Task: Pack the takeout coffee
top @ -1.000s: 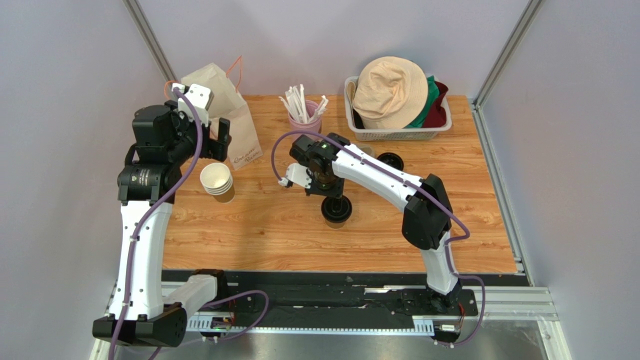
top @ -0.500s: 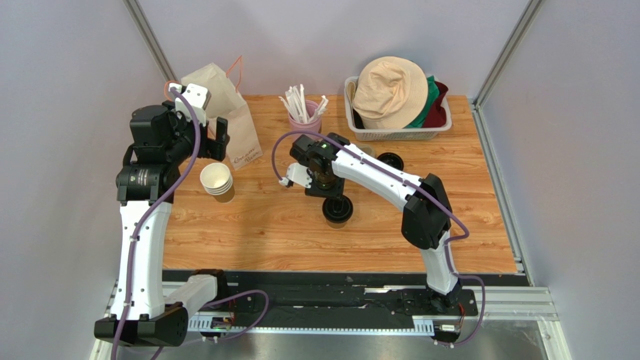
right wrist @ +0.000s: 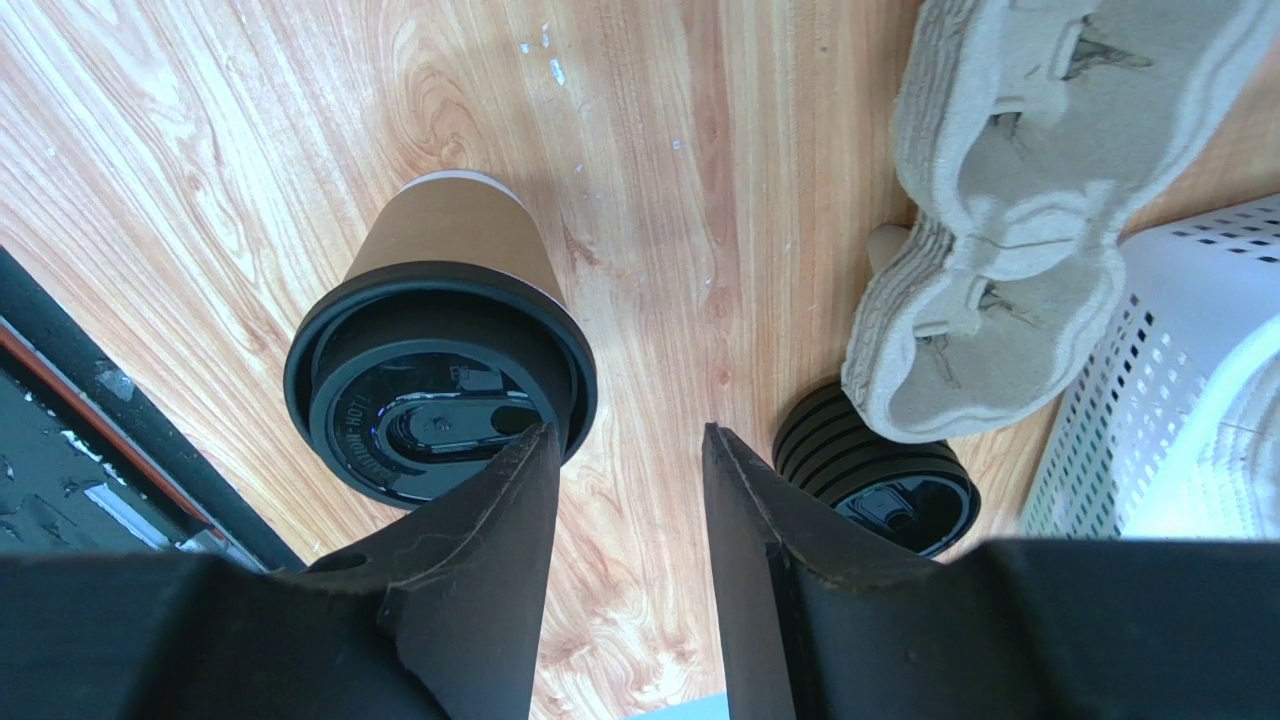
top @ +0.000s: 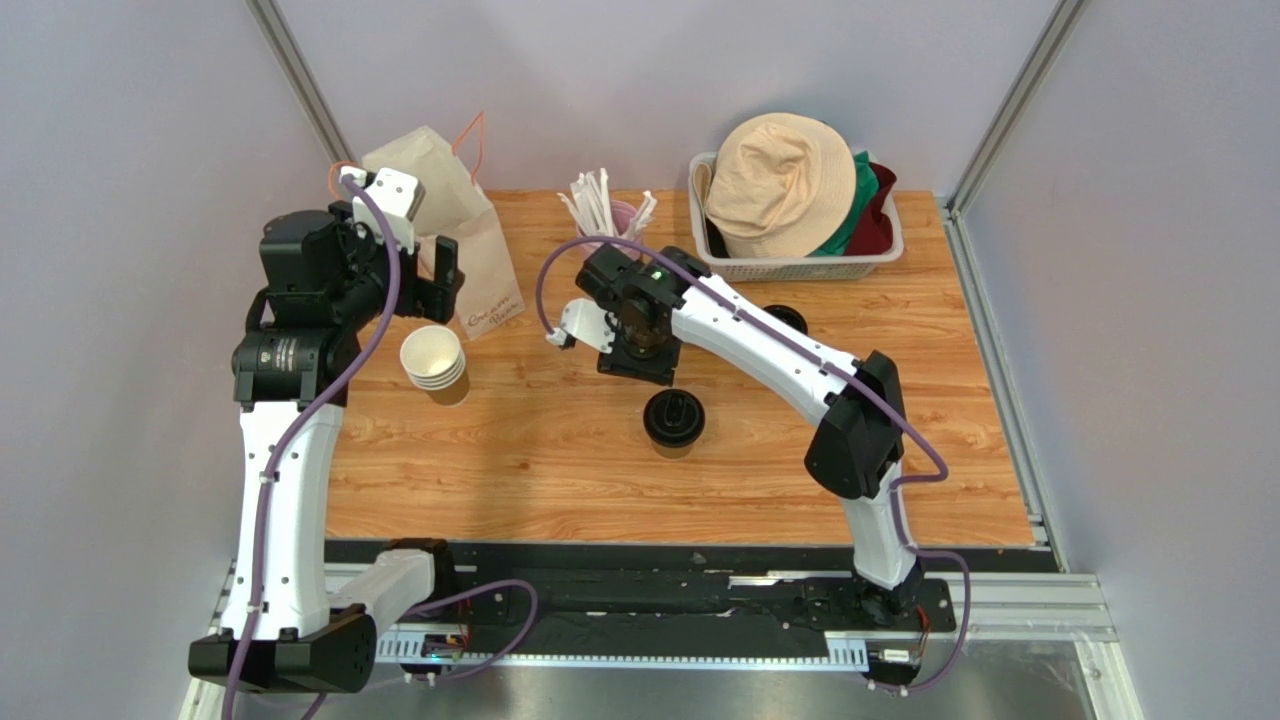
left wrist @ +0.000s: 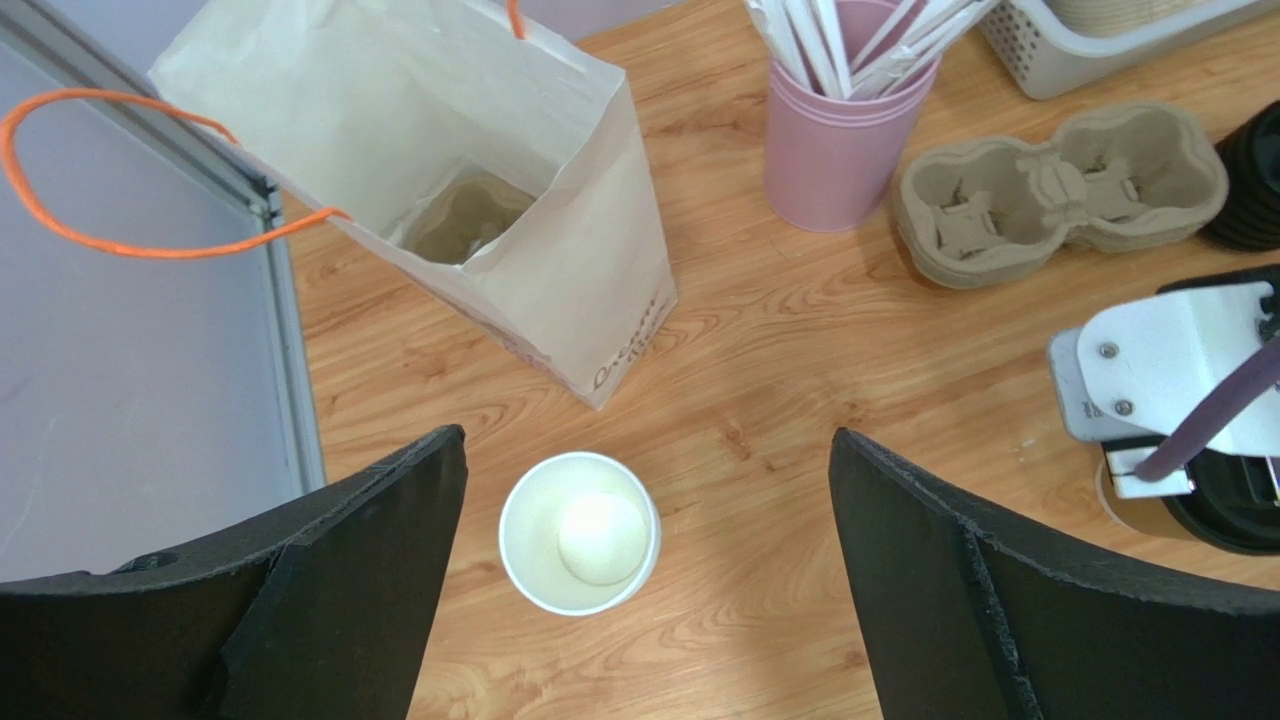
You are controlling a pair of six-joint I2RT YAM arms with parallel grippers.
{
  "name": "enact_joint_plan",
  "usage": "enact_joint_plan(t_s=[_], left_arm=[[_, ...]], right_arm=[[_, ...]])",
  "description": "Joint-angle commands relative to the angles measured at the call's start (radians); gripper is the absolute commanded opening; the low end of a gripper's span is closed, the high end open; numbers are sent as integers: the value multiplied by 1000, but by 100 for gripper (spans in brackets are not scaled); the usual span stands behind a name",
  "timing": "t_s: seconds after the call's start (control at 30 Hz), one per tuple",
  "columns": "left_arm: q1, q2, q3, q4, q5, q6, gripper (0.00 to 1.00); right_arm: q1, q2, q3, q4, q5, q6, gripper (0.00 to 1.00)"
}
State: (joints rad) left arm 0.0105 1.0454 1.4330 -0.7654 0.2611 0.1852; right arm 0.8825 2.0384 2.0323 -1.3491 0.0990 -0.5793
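The right gripper (right wrist: 624,450) hangs with its two fingers apart and nothing between them; bare wood of the counter (top: 526,450) shows through the gap. Just below it, on its left-hand finger's side, stands the takeout coffee (right wrist: 436,375), not touched by either finger. It is a small brown kraft paper cup that narrows toward its base, capped by a round black plastic lid with a raised rim and moulded detail in its sunken centre. It stands upright on its base, lid up, long axis vertical, about mid-counter and just nearer the arm bases than the right gripper.

On the other side of the right gripper lie one stack of black lids (right wrist: 879,480) and, leaning over it, a stack of pulp two-cup carriers (right wrist: 1007,210); how many are in each stack cannot be told. Past these is one white basket (top: 827,266) with a beige hat (top: 781,180) on green and dark red cloth.

The left gripper (left wrist: 643,450) is spread wide and holds nothing, over one stack of lidless cups (left wrist: 579,533), white inside. Beyond it stand one open paper bag (left wrist: 496,195) with orange handles and one pink cup (left wrist: 834,143) full of wrapped straws.

There is one lidded cup in all.
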Motion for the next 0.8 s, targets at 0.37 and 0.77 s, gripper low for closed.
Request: enact_joint_plan(t_s=[0.37, 0.77], left_arm=[[-200, 128, 20, -55, 264, 23, 99], [-445, 464, 47, -103, 342, -85, 99]], right_arm=[[-309, -458, -242, 34, -208, 182, 67], [-431, -766, -690, 360, -272, 331, 66]])
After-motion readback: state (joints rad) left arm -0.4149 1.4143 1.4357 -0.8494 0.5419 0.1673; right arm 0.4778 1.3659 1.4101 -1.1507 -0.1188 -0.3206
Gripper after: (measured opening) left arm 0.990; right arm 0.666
